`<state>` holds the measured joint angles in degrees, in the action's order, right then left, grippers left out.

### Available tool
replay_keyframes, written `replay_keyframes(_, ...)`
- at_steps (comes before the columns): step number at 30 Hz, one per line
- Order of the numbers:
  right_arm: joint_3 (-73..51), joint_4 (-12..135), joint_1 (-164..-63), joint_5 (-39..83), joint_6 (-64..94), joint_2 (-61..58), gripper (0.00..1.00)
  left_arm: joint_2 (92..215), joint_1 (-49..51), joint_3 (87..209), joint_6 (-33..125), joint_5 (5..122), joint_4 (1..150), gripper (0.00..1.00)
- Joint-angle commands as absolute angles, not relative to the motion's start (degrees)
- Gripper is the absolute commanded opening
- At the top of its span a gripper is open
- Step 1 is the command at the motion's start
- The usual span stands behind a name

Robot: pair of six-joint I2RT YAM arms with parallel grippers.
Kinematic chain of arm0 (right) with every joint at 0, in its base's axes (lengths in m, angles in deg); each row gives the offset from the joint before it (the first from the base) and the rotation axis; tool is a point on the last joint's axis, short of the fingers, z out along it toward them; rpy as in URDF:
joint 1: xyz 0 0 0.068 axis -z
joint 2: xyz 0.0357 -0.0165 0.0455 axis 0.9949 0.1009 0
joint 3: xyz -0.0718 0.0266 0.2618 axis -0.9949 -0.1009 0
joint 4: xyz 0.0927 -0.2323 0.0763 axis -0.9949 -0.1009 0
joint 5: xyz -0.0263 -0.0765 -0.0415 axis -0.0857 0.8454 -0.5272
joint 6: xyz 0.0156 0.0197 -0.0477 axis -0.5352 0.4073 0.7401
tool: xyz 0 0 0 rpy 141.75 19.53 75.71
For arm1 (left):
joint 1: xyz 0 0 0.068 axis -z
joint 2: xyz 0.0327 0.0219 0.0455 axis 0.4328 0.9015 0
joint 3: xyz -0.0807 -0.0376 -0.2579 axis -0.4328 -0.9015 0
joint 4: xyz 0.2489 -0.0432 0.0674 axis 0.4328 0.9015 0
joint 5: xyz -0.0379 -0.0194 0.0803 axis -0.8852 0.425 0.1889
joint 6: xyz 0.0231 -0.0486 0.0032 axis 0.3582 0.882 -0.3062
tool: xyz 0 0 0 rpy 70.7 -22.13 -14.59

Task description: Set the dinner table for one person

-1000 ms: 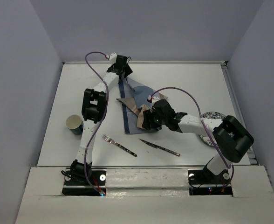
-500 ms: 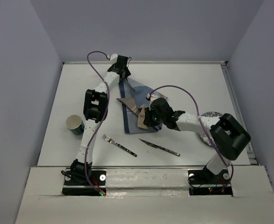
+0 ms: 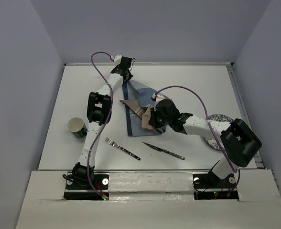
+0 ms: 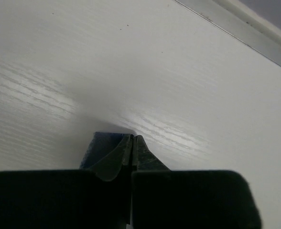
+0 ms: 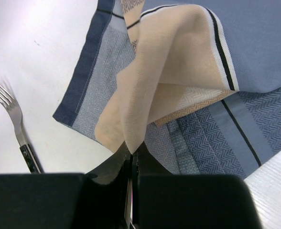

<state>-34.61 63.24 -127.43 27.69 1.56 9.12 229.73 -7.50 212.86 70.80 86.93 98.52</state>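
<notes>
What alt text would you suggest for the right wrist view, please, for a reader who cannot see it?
The right gripper, shut, pinches a tan fold of the blue-and-tan placemat, holding it up in a peak above the rest of the cloth. A fork lies on the white dinner table at left, apart from the placemat.

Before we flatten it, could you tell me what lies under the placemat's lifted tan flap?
Under the tan flap, pinched by the right gripper, the placemat's blue herringbone cloth shows. Whatever lies beneath that layer is covered.
</notes>
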Motion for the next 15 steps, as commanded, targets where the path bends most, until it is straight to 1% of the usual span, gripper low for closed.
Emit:
replay_keyframes(1, -34.7, 64.2, -127.9, 31.3, 2.8, 5.1, 0.00, 229.7, -7.6, 214.5, 69.6, 88.7, 101.0, 0.00)
replay_keyframes(5, -35.4, 63.7, -127.9, 35.5, 3.3, 2.5, 0.00, 225.7, -7.6, 209.7, 67.2, 90.7, 98.5, 0.00)
replay_keyframes(7, -35.3, 63.3, -127.9, 37.2, 4.0, 1.0, 0.00, 220.5, -7.6, 205.6, 65.4, 90.9, 93.6, 0.00)
replay_keyframes(8, -34.9, 62.5, -127.9, 39.1, 4.2, 0.7, 0.00, 218.5, -7.6, 201.1, 65.2, 91.1, 91.6, 0.00)
replay_keyframes(9, -34.6, 62.2, -127.9, 40.0, 4.6, 0.2, 0.00, 214.5, -7.6, 199.0, 64.9, 91.3, 89.9, 0.00)
replay_keyframes(11, -33.7, 60.4, -127.9, 42.0, 6.0, -1.2, 0.00, 210.3, -7.6, 193.1, 63.8, 91.9, 84.9, 0.00)
replay_keyframes(15, -31.6, 59.3, -126.3, 48.7, 8.4, -3.3, 0.00, 196.9, -7.7, 183.4, 63.0, 93.5, 77.1, 0.00)
